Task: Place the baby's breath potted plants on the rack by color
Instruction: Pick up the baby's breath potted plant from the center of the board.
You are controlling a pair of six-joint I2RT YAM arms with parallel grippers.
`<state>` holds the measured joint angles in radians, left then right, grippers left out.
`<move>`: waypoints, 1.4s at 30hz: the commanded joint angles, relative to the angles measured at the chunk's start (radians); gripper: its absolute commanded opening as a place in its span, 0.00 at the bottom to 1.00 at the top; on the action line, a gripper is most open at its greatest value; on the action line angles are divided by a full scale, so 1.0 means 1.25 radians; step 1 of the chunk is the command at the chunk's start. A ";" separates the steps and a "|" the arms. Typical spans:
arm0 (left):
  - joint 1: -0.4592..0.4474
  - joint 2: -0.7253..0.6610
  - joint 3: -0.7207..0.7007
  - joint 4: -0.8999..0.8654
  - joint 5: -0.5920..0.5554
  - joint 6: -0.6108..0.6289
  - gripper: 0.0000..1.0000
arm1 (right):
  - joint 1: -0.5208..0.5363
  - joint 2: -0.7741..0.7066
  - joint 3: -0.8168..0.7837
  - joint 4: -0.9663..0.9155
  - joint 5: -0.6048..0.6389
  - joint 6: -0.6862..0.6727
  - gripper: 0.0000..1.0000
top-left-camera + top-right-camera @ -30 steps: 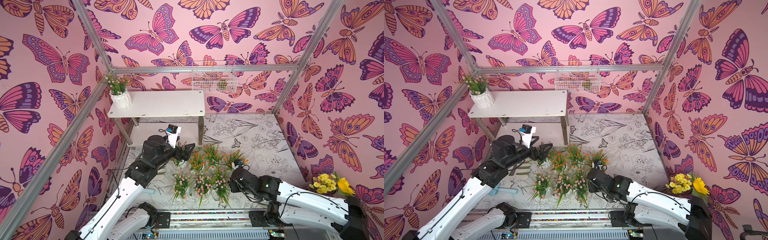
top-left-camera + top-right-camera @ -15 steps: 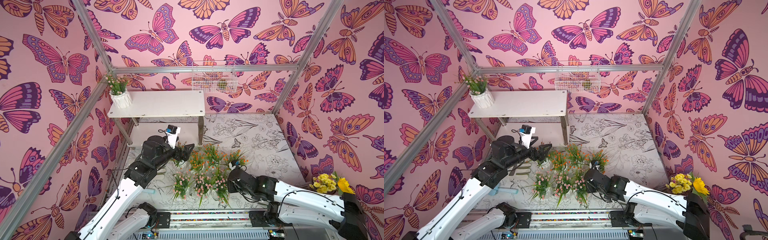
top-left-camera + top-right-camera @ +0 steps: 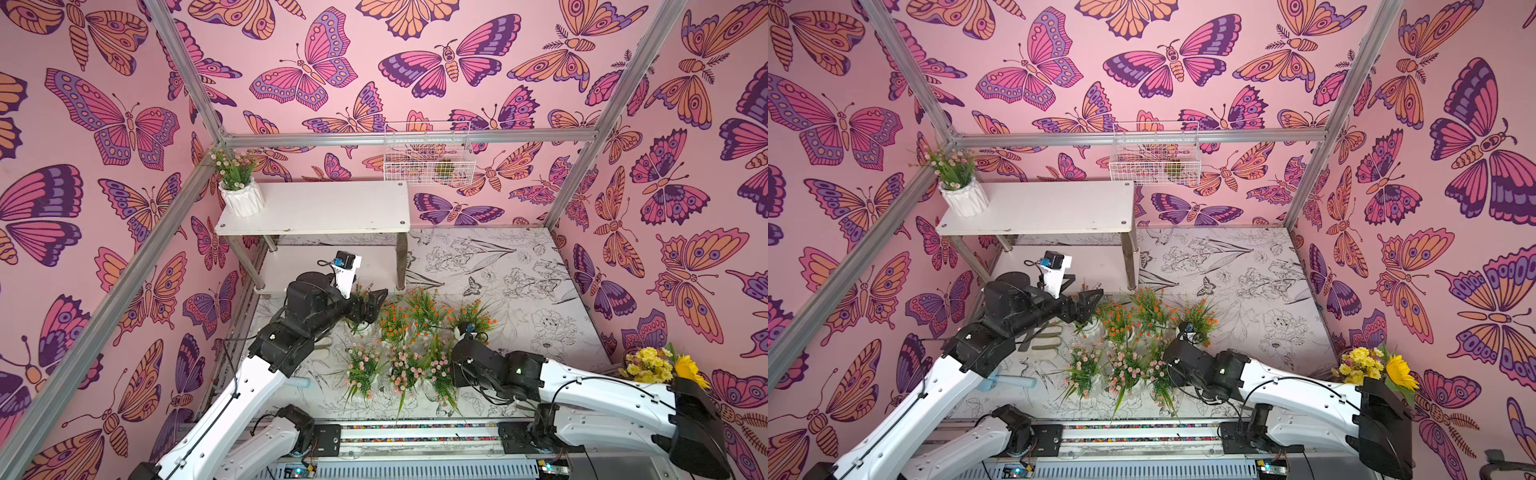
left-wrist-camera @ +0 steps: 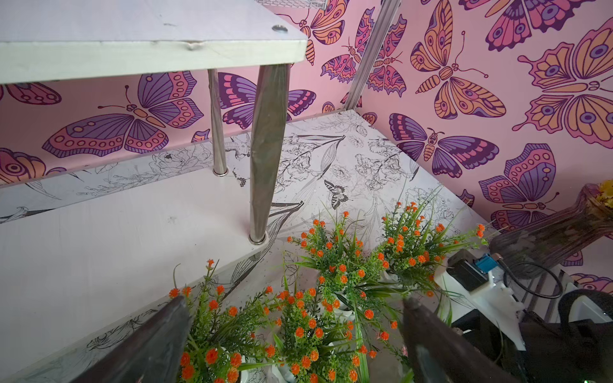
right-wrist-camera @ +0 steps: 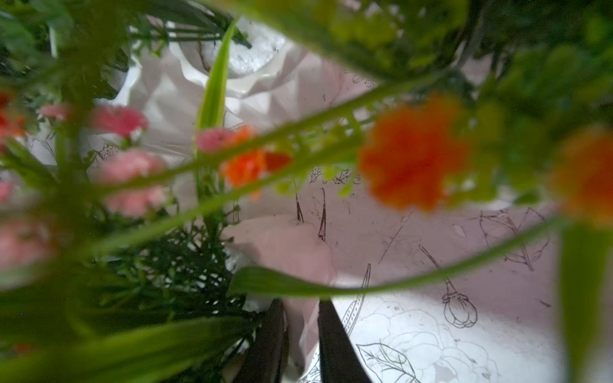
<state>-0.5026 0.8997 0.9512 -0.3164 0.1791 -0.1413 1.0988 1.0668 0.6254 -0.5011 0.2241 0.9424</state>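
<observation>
The white rack (image 3: 332, 208) (image 3: 1034, 208) stands at the back left, and one pink baby's breath potted plant (image 3: 237, 183) sits on the left end of its top board. In front of the rack, orange plants (image 3: 424, 307) (image 4: 335, 262) stand in a row, with three pink ones (image 3: 405, 368) nearer me. My left gripper (image 3: 370, 303) (image 4: 295, 318) hangs open over the leftmost orange plant (image 4: 212, 335). My right gripper (image 5: 300, 328) is low among the leaves. Its fingers (image 5: 331, 331) are pinched on the white pot wall (image 5: 303, 318) of the rightmost pink plant (image 3: 440, 370).
A white wire basket (image 3: 428, 153) hangs on the back wall above the rack. A yellow sunflower bunch (image 3: 656, 365) in a dark vase (image 4: 547, 238) stands at the right wall. A pale blue tube (image 3: 297, 382) lies on the floor by the left arm. Metal frame posts run up the corners.
My right gripper has pushed left into the pink plants and its jaws have narrowed onto a pot wall. The left arm has held still, open.
</observation>
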 commanded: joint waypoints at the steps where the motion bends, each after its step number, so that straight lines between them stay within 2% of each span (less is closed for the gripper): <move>1: -0.003 -0.002 0.012 -0.009 -0.008 0.009 1.00 | 0.007 0.016 0.003 -0.015 0.022 0.012 0.20; 9: -0.003 -0.004 0.011 -0.011 -0.018 0.014 1.00 | 0.020 0.050 0.020 -0.038 0.041 0.029 0.17; 22: -0.003 -0.004 0.012 -0.012 -0.017 0.012 1.00 | 0.024 0.056 0.042 -0.080 0.053 0.022 0.07; 35: -0.004 -0.005 0.016 -0.011 0.001 0.007 1.00 | 0.014 -0.053 0.152 -0.231 0.080 -0.050 0.01; 38: -0.004 -0.005 0.015 -0.011 0.005 0.006 1.00 | -0.012 -0.089 0.188 -0.277 0.076 -0.078 0.01; 42: -0.004 -0.001 0.012 -0.007 0.019 0.007 1.00 | -0.072 -0.138 0.227 -0.294 0.017 -0.124 0.01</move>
<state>-0.5037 0.8997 0.9516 -0.3199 0.1761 -0.1390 1.0496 0.9382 0.8463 -0.8364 0.2695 0.8448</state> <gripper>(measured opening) 0.998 0.120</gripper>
